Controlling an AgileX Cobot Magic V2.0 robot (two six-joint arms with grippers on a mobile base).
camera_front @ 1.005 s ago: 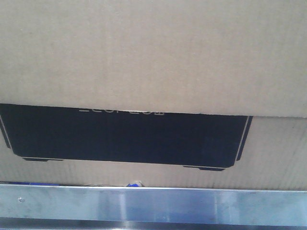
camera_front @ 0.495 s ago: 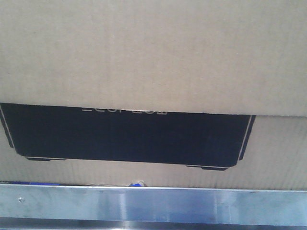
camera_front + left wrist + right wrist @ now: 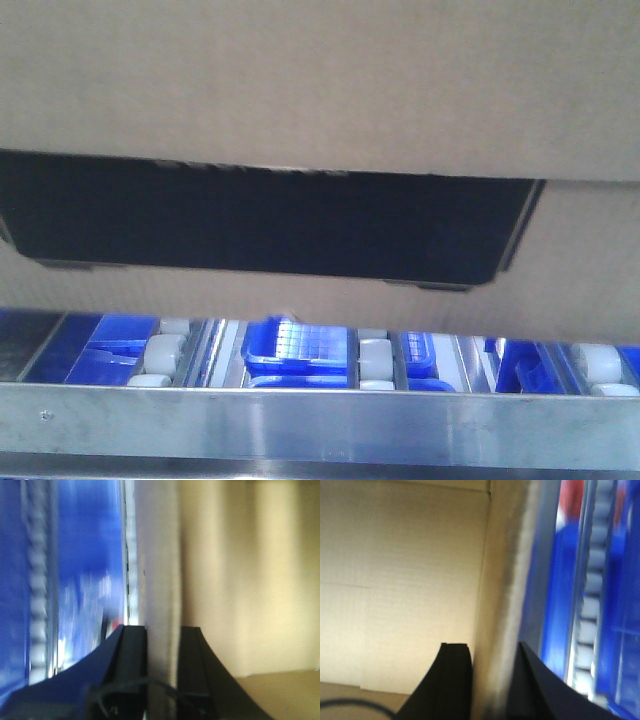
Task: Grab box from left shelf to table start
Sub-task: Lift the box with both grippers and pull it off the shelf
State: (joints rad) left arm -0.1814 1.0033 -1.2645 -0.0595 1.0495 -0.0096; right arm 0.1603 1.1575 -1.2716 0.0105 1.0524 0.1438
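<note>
Front view: the box [image 3: 320, 80] fills the upper two-thirds of the frame, its tan face running off both side edges, with the black printed panel [image 3: 260, 225] across the centre. Below its lower edge a strip of the left shelf [image 3: 470, 365] shows, with white rollers [image 3: 165, 352] and blue bins [image 3: 295, 350], and the steel front rail [image 3: 320, 430] crosses the bottom of the frame. Left wrist view: the left gripper [image 3: 163, 630] is clenched on an upright wall of the box [image 3: 240, 580], one black finger on each face, with blurred blue at the frame's left. Right wrist view: the right gripper [image 3: 492, 647] likewise grasps a box [image 3: 400, 580] wall, one finger inside and one outside.
</note>
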